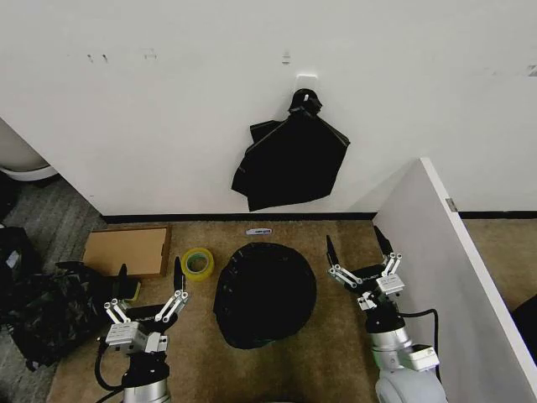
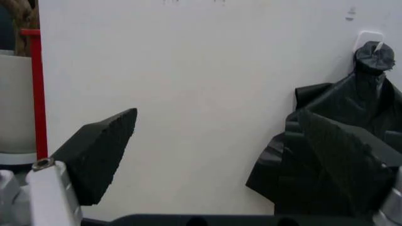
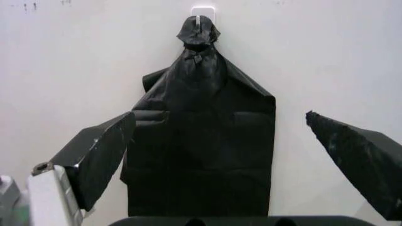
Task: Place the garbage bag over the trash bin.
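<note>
Flanking the bin point(image 1: 265, 294), already lined with the bag point(image 1: 252, 323), left end effector point(image 1: 151, 285) and right end effector point(image 1: 359, 250) both spread, empty; next likely tucking bag around rim.

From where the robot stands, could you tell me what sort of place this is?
Probably an office corner or lab set up for testing: a plain white wall with a black bundle hung on a hook, brown carpet, a white partition, and a cardboard box lying nearby.

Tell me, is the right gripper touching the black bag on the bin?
Apart. In the head view the right gripper hangs open beside the garbage bag, with bare brown floor between them.
</note>
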Tool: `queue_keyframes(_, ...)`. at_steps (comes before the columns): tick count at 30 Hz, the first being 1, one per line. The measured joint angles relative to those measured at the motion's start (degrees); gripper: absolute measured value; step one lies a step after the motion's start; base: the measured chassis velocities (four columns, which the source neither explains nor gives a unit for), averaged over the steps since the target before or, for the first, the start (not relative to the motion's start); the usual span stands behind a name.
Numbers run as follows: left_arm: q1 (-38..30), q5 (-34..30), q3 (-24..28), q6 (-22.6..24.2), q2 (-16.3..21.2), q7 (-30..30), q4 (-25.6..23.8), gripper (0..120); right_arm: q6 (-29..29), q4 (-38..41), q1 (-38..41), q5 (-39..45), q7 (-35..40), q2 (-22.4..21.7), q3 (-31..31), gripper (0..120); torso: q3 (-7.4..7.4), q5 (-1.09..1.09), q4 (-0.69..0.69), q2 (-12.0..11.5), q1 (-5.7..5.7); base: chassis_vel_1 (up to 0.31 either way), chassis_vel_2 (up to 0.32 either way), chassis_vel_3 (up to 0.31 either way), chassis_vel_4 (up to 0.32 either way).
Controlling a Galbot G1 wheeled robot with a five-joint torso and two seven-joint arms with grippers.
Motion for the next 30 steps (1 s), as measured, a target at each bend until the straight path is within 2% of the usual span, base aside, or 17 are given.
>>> queue_keyframes(30,0.0,-0.1,0.0,0.1,0.1,0.1,0.1,100,-0.1,-0.1,0.0,0.1,0.1,-0.1,-0.1,100,0.01,0.00,0.00,0.0,0.00,0.000,0.000,0.000,0.000)
